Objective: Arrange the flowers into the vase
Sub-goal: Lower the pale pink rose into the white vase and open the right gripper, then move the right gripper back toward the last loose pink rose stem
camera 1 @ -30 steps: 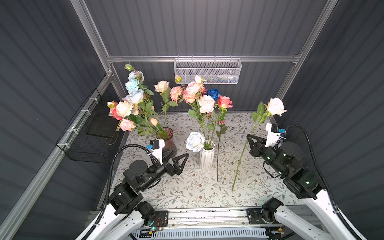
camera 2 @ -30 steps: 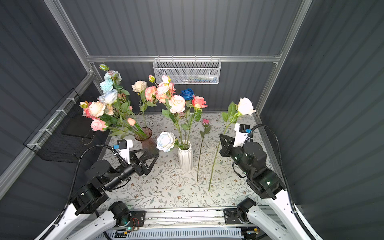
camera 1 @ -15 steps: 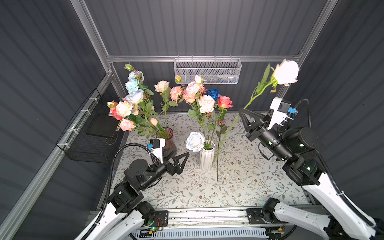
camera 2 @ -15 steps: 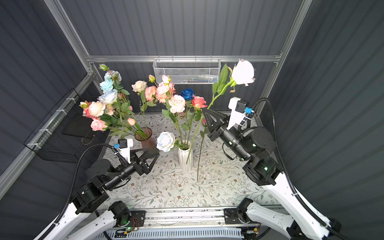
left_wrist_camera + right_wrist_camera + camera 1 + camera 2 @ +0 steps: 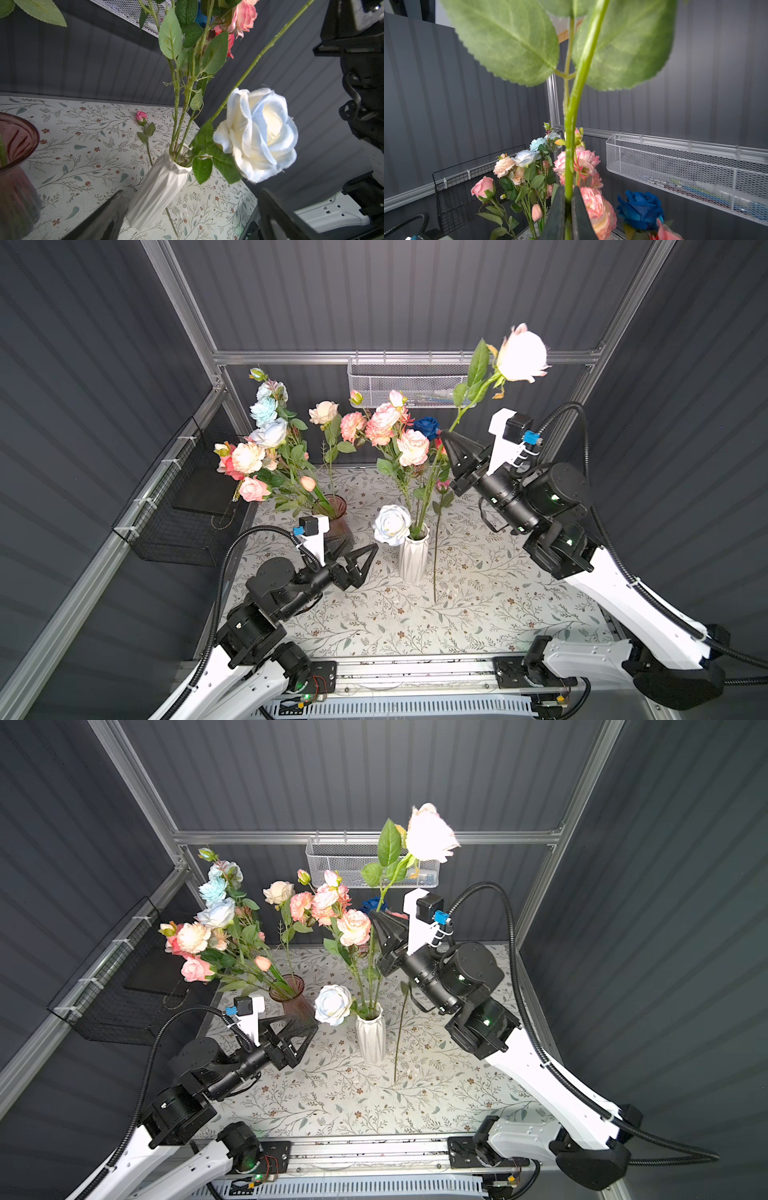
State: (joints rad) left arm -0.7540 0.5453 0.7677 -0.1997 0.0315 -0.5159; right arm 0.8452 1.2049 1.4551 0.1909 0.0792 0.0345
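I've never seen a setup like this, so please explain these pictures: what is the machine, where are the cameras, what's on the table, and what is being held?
Two robot arms work at a flowered table. Two pictures look down from two overhead cameras; the other two come from a camera on each arm's wrist. On the table stand a white vase with a few flowers, among them a pale blue rose, and a pink glass vase with a bigger bunch. A loose bud stem lies beside the white vase. The right pincer is shut on the stem of a cream rose, held high, its lower end slanting toward the white vase. The left pincer is open and empty.
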